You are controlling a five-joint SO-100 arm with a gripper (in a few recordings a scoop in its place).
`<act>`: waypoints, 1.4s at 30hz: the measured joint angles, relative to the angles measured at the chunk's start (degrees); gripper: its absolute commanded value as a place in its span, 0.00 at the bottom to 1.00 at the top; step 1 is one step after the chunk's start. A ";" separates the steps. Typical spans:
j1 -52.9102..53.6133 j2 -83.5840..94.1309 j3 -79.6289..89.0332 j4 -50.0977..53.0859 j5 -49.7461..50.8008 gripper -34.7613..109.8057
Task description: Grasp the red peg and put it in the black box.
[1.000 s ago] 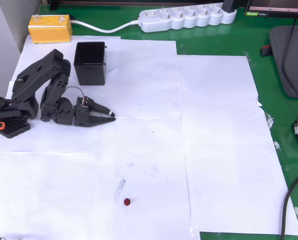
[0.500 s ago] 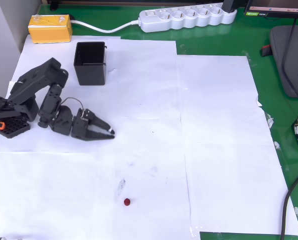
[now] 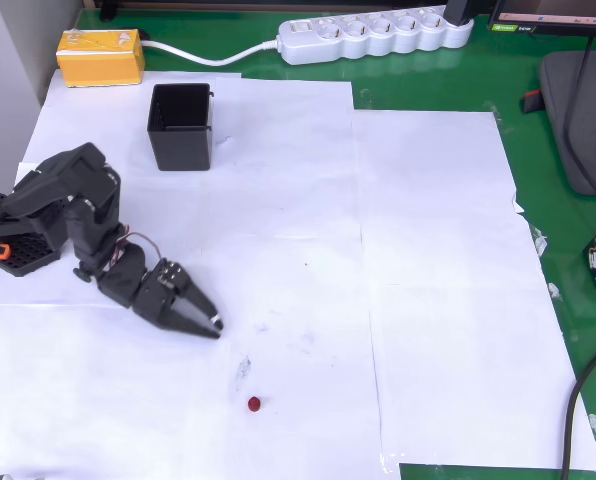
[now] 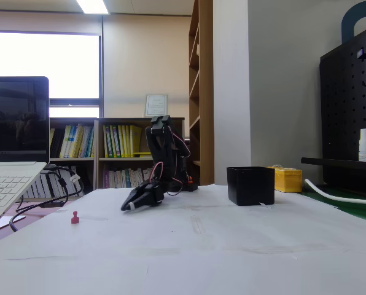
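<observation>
The red peg (image 3: 254, 404) stands alone on the white paper near the front edge; in the fixed view the red peg (image 4: 75, 217) is a tiny knob at the left. The black box (image 3: 181, 127) sits open-topped at the back left, and the fixed view has the black box (image 4: 250, 185) at the right. My gripper (image 3: 215, 325) points down-right, low over the paper, its jaws together with nothing between them. It is a short way up-left of the peg and well clear of the box. Seen from the side, the gripper (image 4: 129, 208) hangs just above the paper.
A yellow block (image 3: 100, 56) and a white power strip (image 3: 376, 36) lie along the back edge. The arm's base (image 3: 13, 240) stands at the left. White sheets (image 3: 428, 280) cover the green table; a laptop (image 4: 14, 153) sits at the left of the fixed view.
The arm has swung toward the front of the table, carrying the gripper from beside the box down toward the red peg. The peg and box have not moved.
</observation>
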State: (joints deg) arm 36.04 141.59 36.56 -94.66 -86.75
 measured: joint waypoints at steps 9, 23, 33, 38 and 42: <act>2.37 -1.67 2.20 5.80 -1.05 0.24; 3.25 -6.06 1.58 14.33 -1.49 0.24; 3.25 -11.16 1.23 21.88 -5.45 0.27; 3.25 -11.16 1.23 22.59 -5.98 0.34; 4.13 -10.99 1.41 21.88 -5.98 0.38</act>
State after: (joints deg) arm 40.17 130.61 37.97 -72.77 -92.72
